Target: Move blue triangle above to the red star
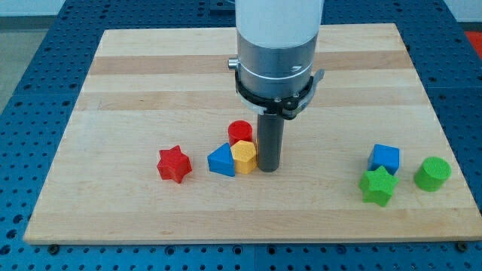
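The blue triangle lies near the board's middle, toward the view's bottom. The red star lies apart to its left, at about the same height in the view. A yellow block touches the triangle's right side, and a red cylinder stands just above the yellow block. My tip rests on the board right next to the yellow block's right side, so the yellow block is between it and the triangle.
A blue cube, a green star and a green cylinder sit grouped at the view's lower right. The wooden board lies on a blue perforated table.
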Robot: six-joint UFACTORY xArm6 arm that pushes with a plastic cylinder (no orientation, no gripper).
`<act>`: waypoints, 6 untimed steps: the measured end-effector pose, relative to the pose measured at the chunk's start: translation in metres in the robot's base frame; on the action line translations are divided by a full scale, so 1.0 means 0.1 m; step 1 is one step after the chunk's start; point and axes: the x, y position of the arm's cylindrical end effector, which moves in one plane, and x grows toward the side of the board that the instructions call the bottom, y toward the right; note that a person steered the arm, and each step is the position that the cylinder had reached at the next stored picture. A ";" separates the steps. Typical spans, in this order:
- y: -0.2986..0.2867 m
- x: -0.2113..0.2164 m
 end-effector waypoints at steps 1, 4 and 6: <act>0.00 0.00; -0.41 0.50; -0.89 -0.45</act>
